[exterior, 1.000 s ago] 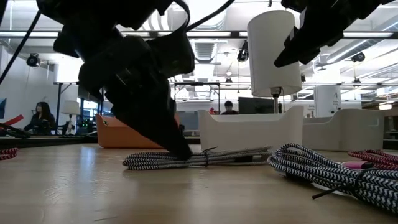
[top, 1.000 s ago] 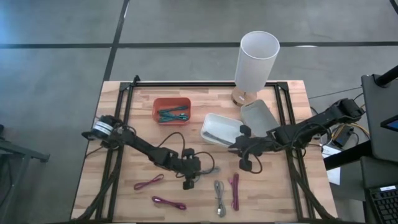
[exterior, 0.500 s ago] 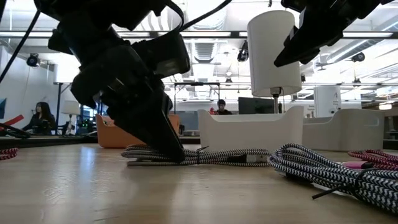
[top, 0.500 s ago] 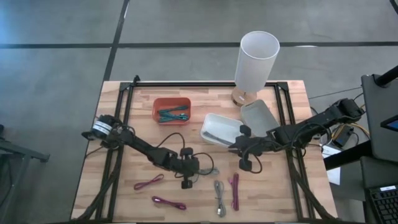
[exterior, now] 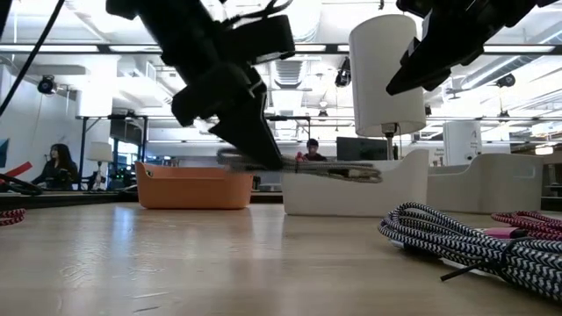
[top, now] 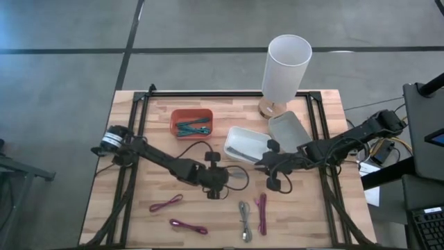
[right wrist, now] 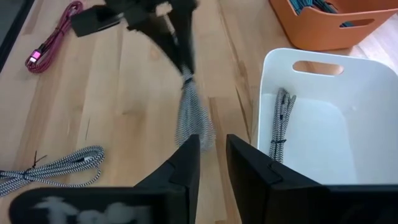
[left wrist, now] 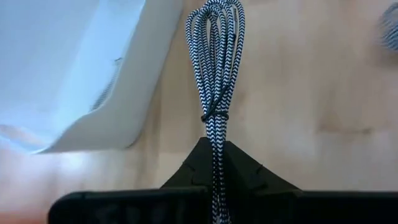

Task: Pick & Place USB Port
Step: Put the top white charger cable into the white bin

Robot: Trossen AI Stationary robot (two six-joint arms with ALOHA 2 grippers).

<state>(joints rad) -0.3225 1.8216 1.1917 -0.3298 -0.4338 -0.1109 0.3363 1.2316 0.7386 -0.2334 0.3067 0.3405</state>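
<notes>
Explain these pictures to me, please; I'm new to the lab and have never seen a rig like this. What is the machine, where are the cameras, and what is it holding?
It is a robot with two dark arms at a wooden table. One camera looks straight down, one sits at table-top height, and one rides on each wrist. The left end effector is shut on a bundled black-and-white cable, held clear of the table near the white bin, which already holds a similar cable. The right end effector waits, open, just beside that bin. Also there: an orange bin with teal cables, a grey bin, a lamp, three pink cables and one more striped cable.
</notes>
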